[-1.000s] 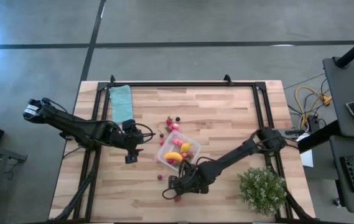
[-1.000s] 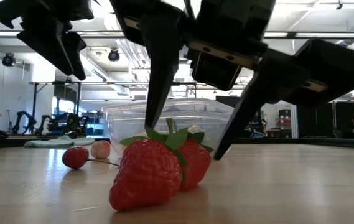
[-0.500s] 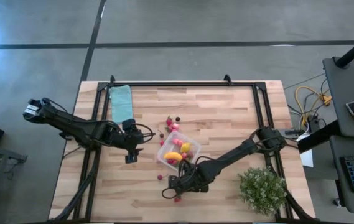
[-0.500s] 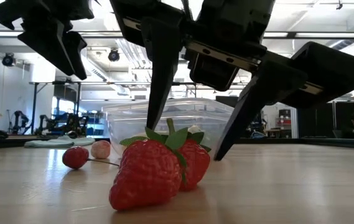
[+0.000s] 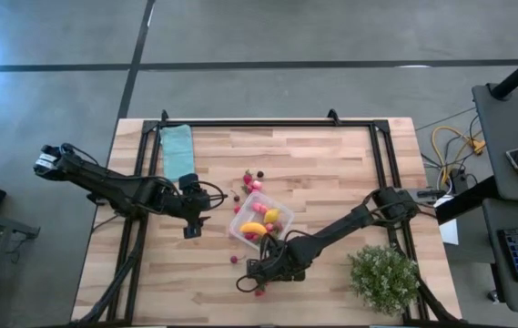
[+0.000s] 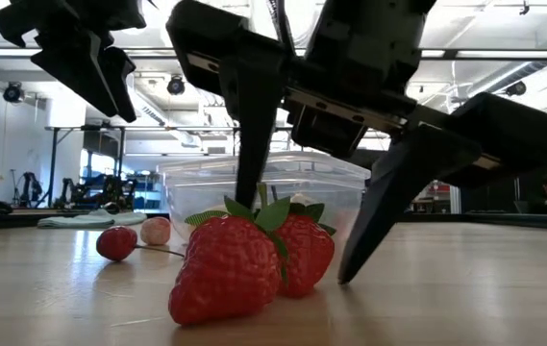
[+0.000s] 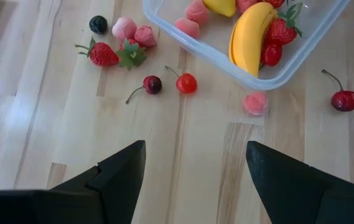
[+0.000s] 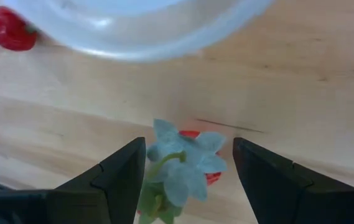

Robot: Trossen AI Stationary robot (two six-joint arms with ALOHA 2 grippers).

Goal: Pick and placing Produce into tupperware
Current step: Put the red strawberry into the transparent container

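The clear tupperware (image 5: 261,219) sits mid-table with a yellow banana piece (image 7: 248,37) and red pieces inside. Two strawberries (image 5: 260,290) lie on the wood near the near edge. My right gripper (image 6: 297,240) is open and low over them, one finger on each side of the rear strawberry (image 6: 304,255); its green leaves (image 8: 183,162) show between the fingers with gaps on both sides. The front strawberry (image 6: 225,274) lies just before it. My left gripper (image 5: 192,223) hangs open above the table, left of the tub. Loose cherries (image 7: 186,83) and pink pieces (image 7: 254,102) lie around the tub.
A folded teal cloth (image 5: 178,150) lies at the far left of the table. A bushy green plant (image 5: 386,278) stands at the near right corner. More small produce (image 5: 253,180) lies on the far side of the tub. A cherry (image 6: 117,242) and a pink piece (image 6: 156,231) rest left of the strawberries.
My right gripper has come down over the rear strawberry, its fingertips now close to the table on either side of it. The left arm has kept still.
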